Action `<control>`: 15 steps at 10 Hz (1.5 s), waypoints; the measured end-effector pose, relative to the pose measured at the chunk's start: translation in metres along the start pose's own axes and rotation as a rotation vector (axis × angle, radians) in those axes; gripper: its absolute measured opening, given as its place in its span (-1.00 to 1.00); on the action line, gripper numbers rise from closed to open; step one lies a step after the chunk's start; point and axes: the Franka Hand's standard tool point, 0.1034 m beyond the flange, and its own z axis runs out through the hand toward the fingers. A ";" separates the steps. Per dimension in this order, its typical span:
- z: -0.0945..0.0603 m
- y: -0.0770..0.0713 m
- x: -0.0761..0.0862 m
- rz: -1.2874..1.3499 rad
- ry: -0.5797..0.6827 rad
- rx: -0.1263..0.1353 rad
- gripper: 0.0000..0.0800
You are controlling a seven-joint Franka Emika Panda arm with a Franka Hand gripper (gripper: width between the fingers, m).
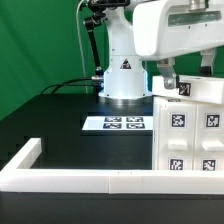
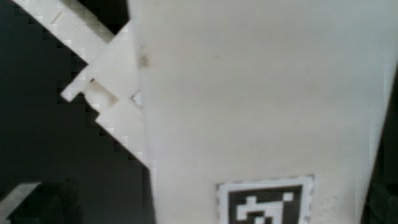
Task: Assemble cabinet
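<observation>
The cabinet (image 1: 190,125), a large white boxy shell with black-and-white tags on its faces, stands at the exterior view's right, against the white rail. My gripper (image 1: 168,80) hangs from the white arm right at the cabinet's top left corner, touching or almost touching it. Its jaws are open. In the wrist view the top of a loose white block on the cabinet fills most of the picture, very close, with one tag (image 2: 267,205) on it. A white slanted part (image 2: 98,65) sticks out beside it. In the exterior view this separate block shows on top of the cabinet.
The marker board (image 1: 115,123) lies flat on the black table in front of the robot's base (image 1: 122,80). A long low white border rail (image 1: 75,180) runs along the near edge and turns up at the left. A green backdrop stands behind.
</observation>
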 end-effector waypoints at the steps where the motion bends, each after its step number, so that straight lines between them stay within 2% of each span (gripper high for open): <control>1: 0.001 -0.004 0.003 0.030 0.001 0.001 0.65; 2: 0.001 -0.006 0.005 0.055 0.003 0.001 0.40; 8: 0.001 -0.004 0.005 0.117 0.009 -0.003 0.40; 11: 0.001 -0.004 0.005 0.359 0.012 -0.004 0.40; 13: 0.002 -0.007 0.004 0.594 0.041 -0.018 0.40; 15: 0.002 -0.009 0.004 0.819 0.060 -0.021 0.40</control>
